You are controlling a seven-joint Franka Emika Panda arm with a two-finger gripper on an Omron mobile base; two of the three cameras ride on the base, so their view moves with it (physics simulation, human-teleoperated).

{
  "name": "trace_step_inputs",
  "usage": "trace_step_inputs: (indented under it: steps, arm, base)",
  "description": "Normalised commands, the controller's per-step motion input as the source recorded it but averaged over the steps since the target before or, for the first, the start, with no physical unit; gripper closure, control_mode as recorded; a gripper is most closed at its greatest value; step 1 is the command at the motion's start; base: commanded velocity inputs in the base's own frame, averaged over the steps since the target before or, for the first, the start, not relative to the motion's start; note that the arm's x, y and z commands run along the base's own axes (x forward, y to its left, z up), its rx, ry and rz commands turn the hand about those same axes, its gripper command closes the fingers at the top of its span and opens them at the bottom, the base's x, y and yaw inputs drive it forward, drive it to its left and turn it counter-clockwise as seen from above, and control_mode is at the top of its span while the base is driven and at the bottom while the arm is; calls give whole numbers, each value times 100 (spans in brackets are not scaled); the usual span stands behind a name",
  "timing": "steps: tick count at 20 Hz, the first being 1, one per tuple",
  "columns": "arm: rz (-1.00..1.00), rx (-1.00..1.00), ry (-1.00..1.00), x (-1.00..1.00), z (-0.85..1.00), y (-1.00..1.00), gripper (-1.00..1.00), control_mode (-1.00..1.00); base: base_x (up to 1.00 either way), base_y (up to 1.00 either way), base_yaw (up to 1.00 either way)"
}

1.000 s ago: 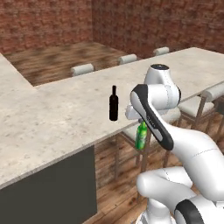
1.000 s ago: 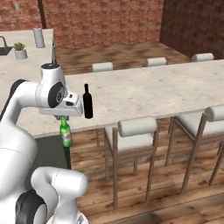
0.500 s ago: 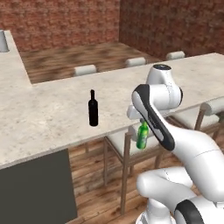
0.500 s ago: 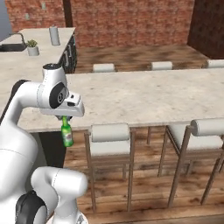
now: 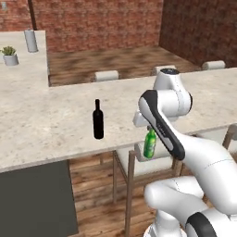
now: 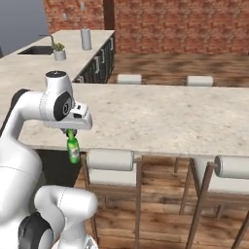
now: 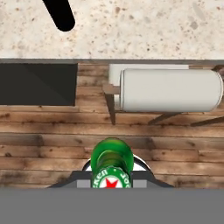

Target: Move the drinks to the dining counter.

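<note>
Gripper [image 6: 72, 132] pointed down, jaws closed narrow on the neck of the green bottle [image 6: 73, 150], which hangs upright below my hand. In the left base view the same bottle [image 5: 150, 144] hangs in front of the near edge of the dining counter [image 5: 51, 129], higher than its top, over the stool [image 5: 139, 159] tucked under the edge. Hand view looks straight down the bottle [image 7: 111, 164]: green body with a red star label, wood floor [image 7: 52, 135] beneath it, pale stool cushion [image 7: 170, 89] just ahead, counter edge [image 7: 144, 30] beyond that.

Black wine bottle [image 5: 98, 119] stands upright on the dining counter, near its front edge, well to my left of the green one; not touching anything. Its dark shape [image 7: 59, 14] shows at the top of the hand view, on the stone.

More stools [image 5: 107, 75] line the far side of the counter. Grey canister [image 6: 86, 39] and a small potted plant [image 6: 59, 51] sit on the other counter by the sink [image 6: 40, 49], well apart from my arm.
</note>
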Motion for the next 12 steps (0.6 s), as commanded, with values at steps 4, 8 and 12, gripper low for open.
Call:
trace_step_inputs:
  steps: [4,8,12]
  arm:
    - [0,0,0,0,0,0,100,100]
    - [0,0,0,0,0,0,100,100]
    - [0,0,0,0,0,0,100,100]
  base:
    - [76,-33,14]
    - [71,-23,10]
    - [58,-23,9]
